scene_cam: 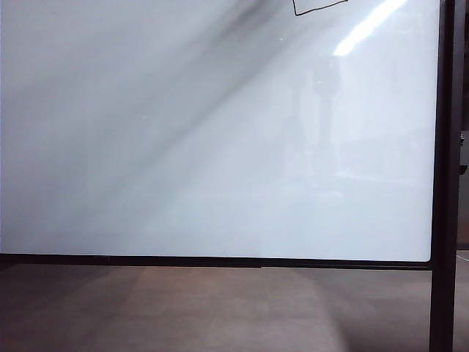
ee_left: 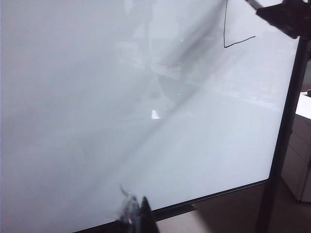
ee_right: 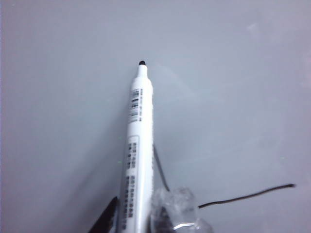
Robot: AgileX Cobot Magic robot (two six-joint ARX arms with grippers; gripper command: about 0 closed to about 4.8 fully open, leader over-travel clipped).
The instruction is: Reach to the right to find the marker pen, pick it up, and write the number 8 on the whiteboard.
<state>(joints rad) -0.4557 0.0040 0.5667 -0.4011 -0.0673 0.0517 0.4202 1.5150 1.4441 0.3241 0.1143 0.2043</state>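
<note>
The whiteboard [scene_cam: 220, 147] fills the exterior view, glossy with glare. Thin black strokes of the number 8 [scene_cam: 319, 9] show at its top edge as an angular corner [ee_left: 227, 44]. My right gripper [ee_right: 138, 218] is shut on the white marker pen [ee_right: 137, 145]. The pen's black tip [ee_right: 142, 63] points at the board above the strokes [ee_right: 248, 195]; I cannot tell whether it touches. In the left wrist view the right arm's dark end [ee_left: 286, 19] sits by the board's upper right. My left gripper [ee_left: 137, 218] hangs low before the board, its fingertips together and holding nothing.
A dark upright post [scene_cam: 443, 183] runs down the board's right side, and a black frame [scene_cam: 220, 260] edges its bottom. Brown floor [scene_cam: 220, 308] lies below. A white cabinet [ee_left: 299, 160] stands beyond the post.
</note>
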